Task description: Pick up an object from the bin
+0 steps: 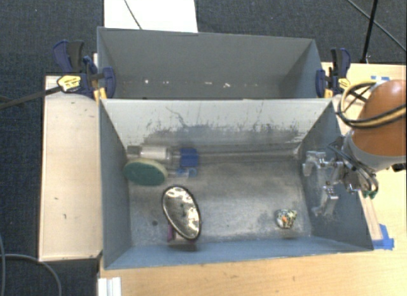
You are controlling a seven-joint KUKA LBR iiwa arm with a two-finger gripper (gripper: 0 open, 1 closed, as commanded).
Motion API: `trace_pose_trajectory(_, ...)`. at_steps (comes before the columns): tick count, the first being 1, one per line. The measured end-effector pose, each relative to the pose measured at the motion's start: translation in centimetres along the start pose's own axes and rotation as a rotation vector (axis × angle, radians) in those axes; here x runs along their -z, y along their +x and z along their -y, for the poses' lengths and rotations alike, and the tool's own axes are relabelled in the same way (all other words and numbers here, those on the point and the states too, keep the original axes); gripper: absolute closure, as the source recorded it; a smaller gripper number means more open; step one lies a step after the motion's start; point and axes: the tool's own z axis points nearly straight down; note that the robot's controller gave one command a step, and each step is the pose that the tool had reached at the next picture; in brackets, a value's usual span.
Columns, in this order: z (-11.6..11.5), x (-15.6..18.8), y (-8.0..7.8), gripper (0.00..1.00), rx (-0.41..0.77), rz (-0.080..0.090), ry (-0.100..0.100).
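Note:
My gripper (pixel 316 186) hangs at the bin's right side, close to the right wall. Its metal fingers stand apart, open, with nothing between them. The nearest loose thing is a small multicoloured ball (pixel 286 218) on the floor near the front right, just left of and below the lower fingertip and not touching it. A shiny oval mirror-like piece (pixel 181 212) lies at the front left.
At the back left lie a round green disc (pixel 145 172) and, beside it, a clear bottle (pixel 156 155) with a blue cap (pixel 188 159). The orange-covered arm reaches in over the right rim. Bare grey floor spans the middle.

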Motion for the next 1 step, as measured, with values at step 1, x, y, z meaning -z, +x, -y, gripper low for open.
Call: trace_pose_trajectory(1,-2.28,-4.71,4.33,0.00,0.132,0.001,-0.001)
